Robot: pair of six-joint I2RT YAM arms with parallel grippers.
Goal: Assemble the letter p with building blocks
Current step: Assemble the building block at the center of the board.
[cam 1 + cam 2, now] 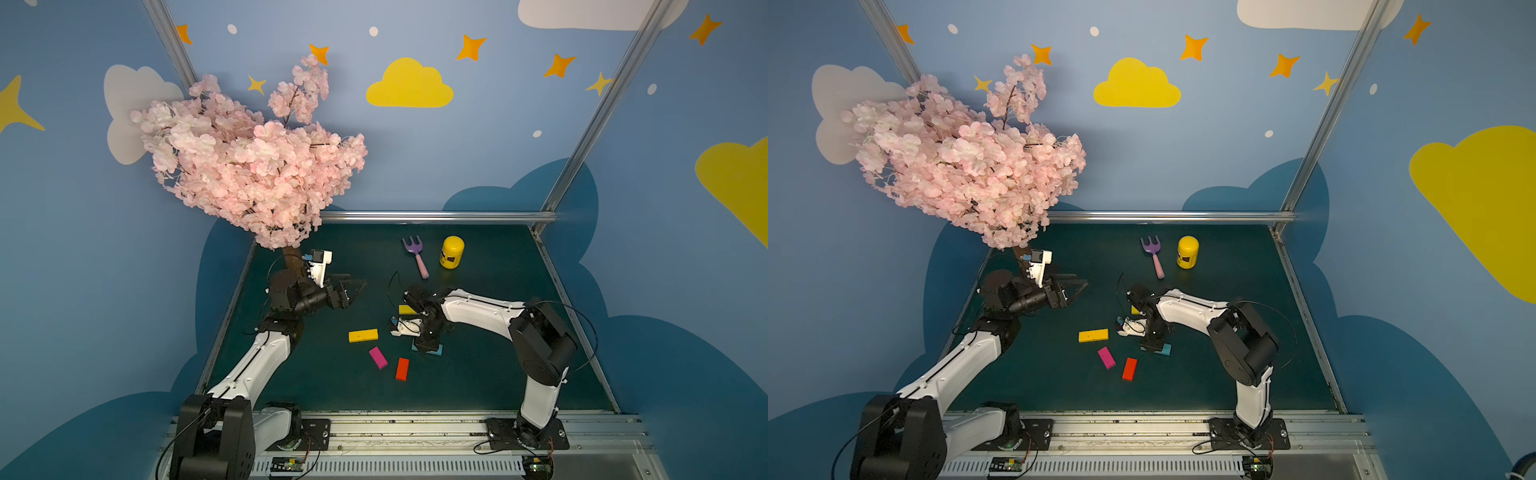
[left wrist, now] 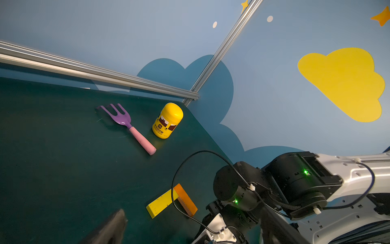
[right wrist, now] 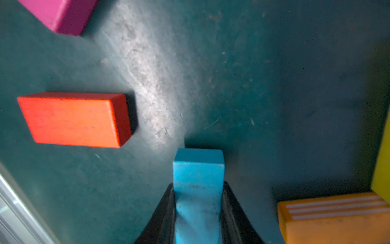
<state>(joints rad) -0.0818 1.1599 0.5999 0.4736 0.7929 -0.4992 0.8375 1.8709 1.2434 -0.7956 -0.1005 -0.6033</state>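
Observation:
My right gripper (image 1: 427, 345) points down at mid-table, shut on a teal block (image 3: 198, 169) that sits at or just above the mat (image 1: 478, 365). The same teal block (image 1: 1165, 350) pokes out under the fingers. Beside it an orange block (image 3: 333, 217) meets a yellow block (image 2: 162, 203) at a right angle, partly hidden under my right wrist in both top views. A second yellow block (image 1: 363, 335), a magenta block (image 1: 378, 357) and a red block (image 1: 402, 368) lie apart to the front left. No letter p shape shows. My left gripper (image 1: 353, 286) hovers open and empty at the back left.
A purple toy rake with a pink handle (image 1: 417, 255) and a yellow jar (image 1: 451, 251) stand at the back of the mat. A pink blossom tree (image 1: 249, 166) overhangs the back left corner above my left arm. Metal rails (image 1: 436, 216) border the mat.

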